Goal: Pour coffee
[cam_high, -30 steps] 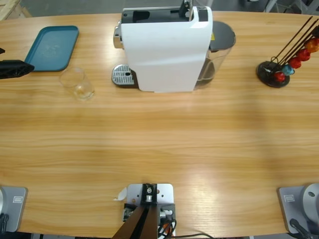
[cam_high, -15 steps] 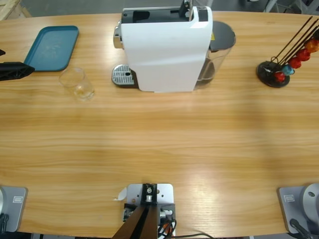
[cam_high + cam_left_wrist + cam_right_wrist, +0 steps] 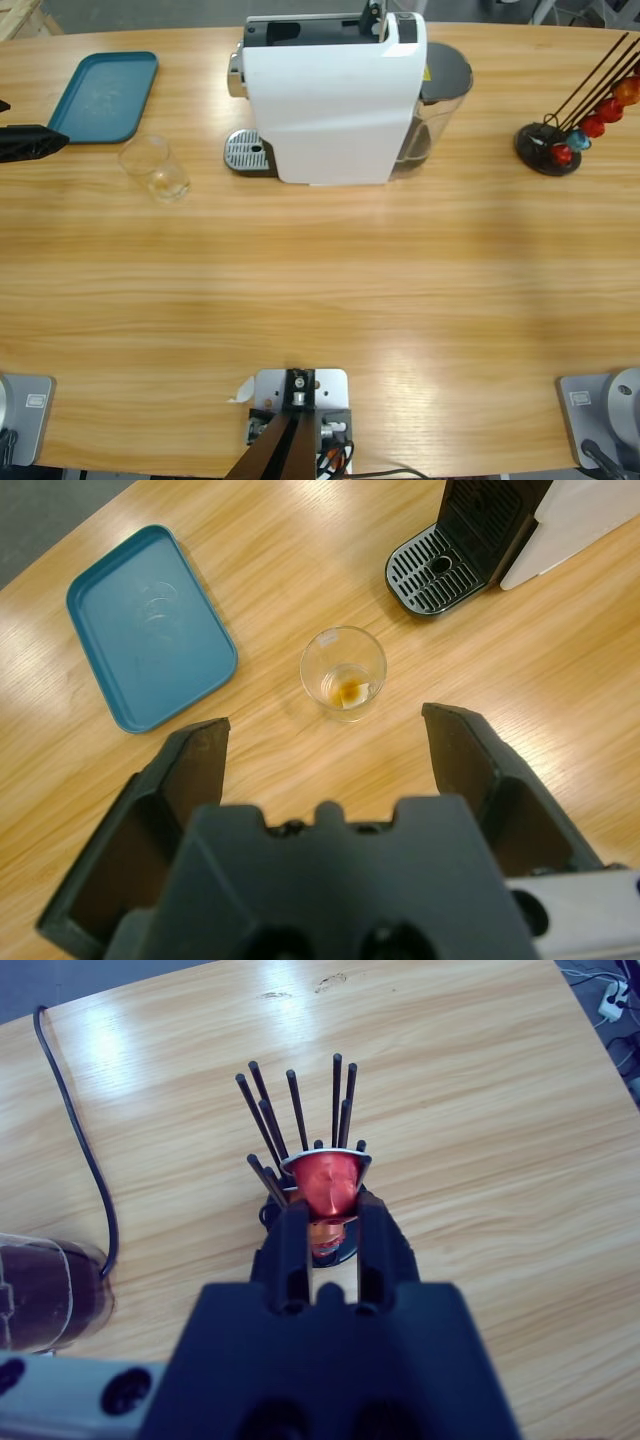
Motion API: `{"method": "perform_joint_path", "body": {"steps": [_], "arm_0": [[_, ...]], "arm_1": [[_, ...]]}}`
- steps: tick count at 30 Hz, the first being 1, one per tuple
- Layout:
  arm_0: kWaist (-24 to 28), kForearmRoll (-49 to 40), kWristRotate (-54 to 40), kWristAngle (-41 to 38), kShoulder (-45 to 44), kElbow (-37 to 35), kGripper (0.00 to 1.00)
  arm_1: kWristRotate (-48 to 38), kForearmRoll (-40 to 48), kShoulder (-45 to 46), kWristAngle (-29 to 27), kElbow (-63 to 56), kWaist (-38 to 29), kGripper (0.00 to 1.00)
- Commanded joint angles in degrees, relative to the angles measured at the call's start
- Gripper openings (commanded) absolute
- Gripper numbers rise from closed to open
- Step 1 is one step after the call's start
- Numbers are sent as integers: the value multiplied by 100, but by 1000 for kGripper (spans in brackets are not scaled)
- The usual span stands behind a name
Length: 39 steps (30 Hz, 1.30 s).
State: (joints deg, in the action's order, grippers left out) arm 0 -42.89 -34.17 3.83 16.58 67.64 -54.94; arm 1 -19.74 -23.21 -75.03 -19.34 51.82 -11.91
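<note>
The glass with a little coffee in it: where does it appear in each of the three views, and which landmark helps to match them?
High view: the glass stands at the upper left, just below the blue tray.
Left wrist view: the glass is near the centre, above the open jaws.
Right wrist view: not in it.
Shared landmark: the blue tray, beside the glass in both views.
</note>
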Motion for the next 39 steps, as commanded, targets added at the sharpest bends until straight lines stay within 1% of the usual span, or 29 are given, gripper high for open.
{"method": "perform_joint_path", "body": {"steps": [1,5,21,31,33,35,39], "arm_0": [[-18,59,13,82,-110,203,830],[-18,59,13,82,-110,203,830],[-16,59,20,73,-110,189,830],[-18,112,22,48,-58,192,830],[-18,112,22,34,-51,185,830],[-16,125,22,20,-35,185,830],[-18,156,22,8,-14,180,830]], "arm_1": [[-30,18,-145,-70,-154,66,0],[5,-1,-82,-54,-118,66,0],[155,-559,67,-36,415,59,0],[292,-1209,171,-17,1269,8,0],[399,-1394,203,-17,1526,-164,0],[638,-1538,231,64,1804,-477,0],[1250,-2091,378,391,2398,-1475,0]]}}
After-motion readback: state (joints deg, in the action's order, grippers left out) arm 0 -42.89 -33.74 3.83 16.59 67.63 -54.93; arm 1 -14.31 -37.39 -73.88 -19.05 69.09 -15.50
